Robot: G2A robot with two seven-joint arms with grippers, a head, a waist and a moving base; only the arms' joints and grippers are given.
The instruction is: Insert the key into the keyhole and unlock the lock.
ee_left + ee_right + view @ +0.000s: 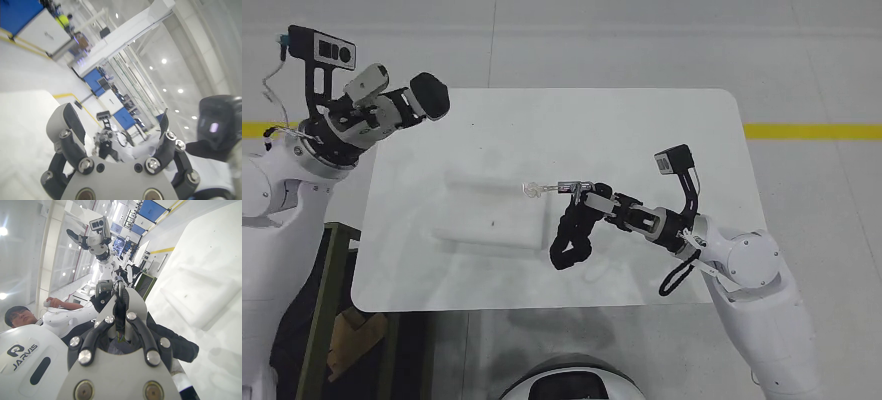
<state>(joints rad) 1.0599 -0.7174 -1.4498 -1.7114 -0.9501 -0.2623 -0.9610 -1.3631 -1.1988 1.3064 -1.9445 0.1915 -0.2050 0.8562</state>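
My right gripper [585, 190] is above the middle of the white table [642, 120], shut on a small silver lock [570, 187]. In the right wrist view the lock [105, 287] sticks out past the shut fingers [132, 298], with a black strap [119, 311] pinched between them. The strap hangs in a loop [568, 245] below the gripper. A small pale ring-shaped piece [532, 188] juts from the lock's far end; I cannot tell whether it is the key or the shackle. My left gripper [427, 96] is held high over the table's far left corner, open and empty, its pads [72, 118] wide apart.
A low white foam block [492, 212] lies on the table just left of the lock, also seen in the right wrist view [208, 291]. A dark green rack [312, 300] stands beside the table's left edge. Yellow floor tape [812, 131] runs beneath the table.
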